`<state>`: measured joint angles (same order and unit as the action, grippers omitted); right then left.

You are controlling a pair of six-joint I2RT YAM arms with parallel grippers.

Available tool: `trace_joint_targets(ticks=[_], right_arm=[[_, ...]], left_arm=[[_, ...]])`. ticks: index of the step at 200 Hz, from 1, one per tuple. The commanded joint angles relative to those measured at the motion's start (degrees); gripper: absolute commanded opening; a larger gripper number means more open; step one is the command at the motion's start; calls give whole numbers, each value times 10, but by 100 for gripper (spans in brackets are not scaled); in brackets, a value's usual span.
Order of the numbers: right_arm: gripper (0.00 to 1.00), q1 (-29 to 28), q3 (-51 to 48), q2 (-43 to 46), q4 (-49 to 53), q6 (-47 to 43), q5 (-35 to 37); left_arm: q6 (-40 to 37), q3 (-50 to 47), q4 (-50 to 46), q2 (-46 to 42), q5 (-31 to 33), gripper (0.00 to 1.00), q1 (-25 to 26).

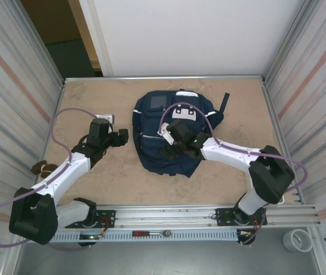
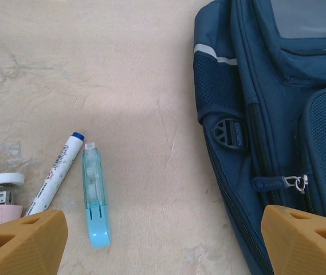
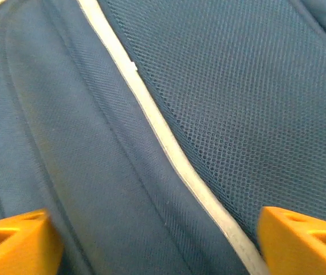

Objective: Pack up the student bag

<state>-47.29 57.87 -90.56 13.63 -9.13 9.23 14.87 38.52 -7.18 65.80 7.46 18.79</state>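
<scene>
Your right gripper (image 3: 158, 240) hangs over the large navy-blue fabric backpack (image 1: 148, 123), which lies flat midway on the beige table (image 1: 231, 114), orange fingers spread apart. Your left gripper (image 2: 163, 240), fingers also apart, overlooks a white marker (image 2: 57, 172) and perhaps a pale-blue correction-tape dispenser (image 2: 95, 197).

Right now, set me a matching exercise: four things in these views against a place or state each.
Things: 1 navy-blue fabric backpack; 2 white marker pen with blue cap; 3 pale-blue translucent plastic dispenser; 4 right gripper.
Places: A open over mesh fabric; B middle of the beige table; C between pen and backpack; D slanted, beyond the dispenser from the backpack.
Pairs: 1-B; 2-D; 3-C; 4-A.
</scene>
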Motion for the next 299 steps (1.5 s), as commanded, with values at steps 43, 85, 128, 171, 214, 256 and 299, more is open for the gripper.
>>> trace_joint_targets(ticks=[43,85,128,171,214,256,299], right_arm=[[37,6,82,-28,4,-15,-31],[19,56,159,-52,31,87,-144],[3,83,193,-73,24,150,-211],[0,92,188,-74,15,165,-233],[0,93,160,-61,4,171,-236],[0,96,140,-47,-3,176,-236],[0,123,139,-40,-11,227,-269]], left_arm=[[21,-46,-14,-39,13,89,-2],[36,-46,-31,-18,34,90,-7],[49,-7,-48,65,8,89,-36],[41,44,-41,170,-53,82,-74],[48,109,-59,272,-66,65,-95],[56,140,-71,323,-64,40,-99],[48,120,-81,232,-80,20,-58]])
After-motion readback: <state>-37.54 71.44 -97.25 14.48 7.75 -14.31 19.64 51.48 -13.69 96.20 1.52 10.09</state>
